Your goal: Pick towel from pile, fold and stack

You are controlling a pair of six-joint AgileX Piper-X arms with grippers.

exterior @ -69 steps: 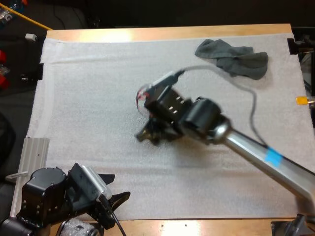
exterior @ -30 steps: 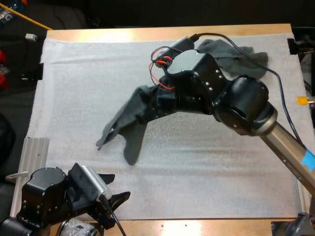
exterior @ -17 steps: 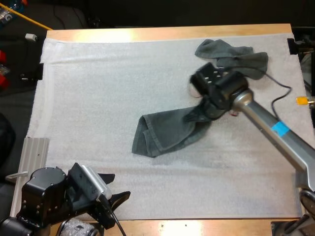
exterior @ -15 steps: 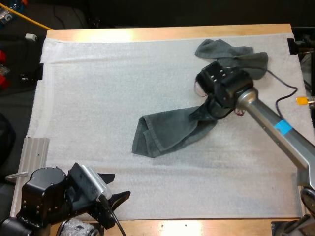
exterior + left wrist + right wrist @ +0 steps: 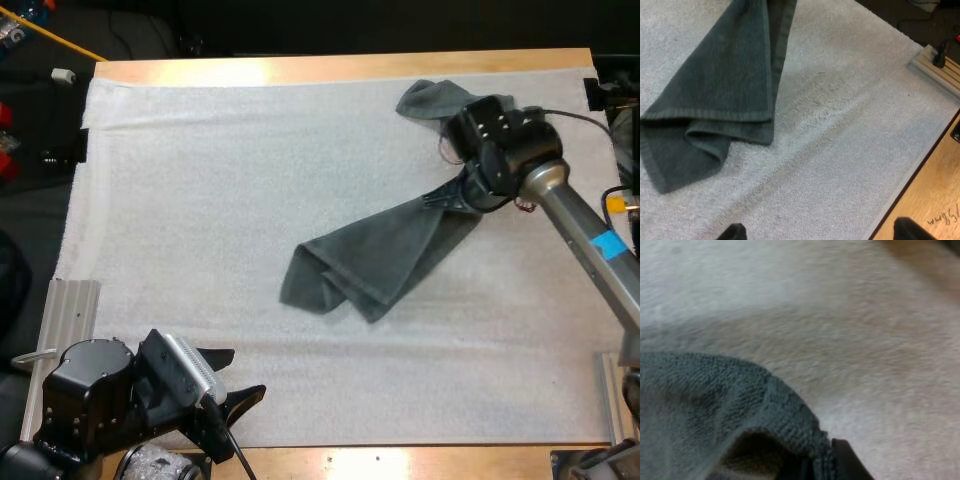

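Towel (image 5: 385,255), clamped in the right gripper (image 5: 452,197), is dragged toward 2 o'clock.
It is drawn straighter from the centre of the mat (image 5: 180,200) than moments ago, up beside the crumpled pile (image 5: 425,98); flattening is judged begun. Left gripper (image 5: 235,405) is held agape at 7 o'clock.

Table (image 5: 932,197): you'll see a dark handwritten scribble (image 5: 940,220) on the wood, not legible.
Elsewhere: nothing readable.

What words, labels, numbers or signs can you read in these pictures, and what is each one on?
A pen scrawl on the wooden table, beside the white mat: handwritten, too unclear to read.
On the towel: no label or print visible.
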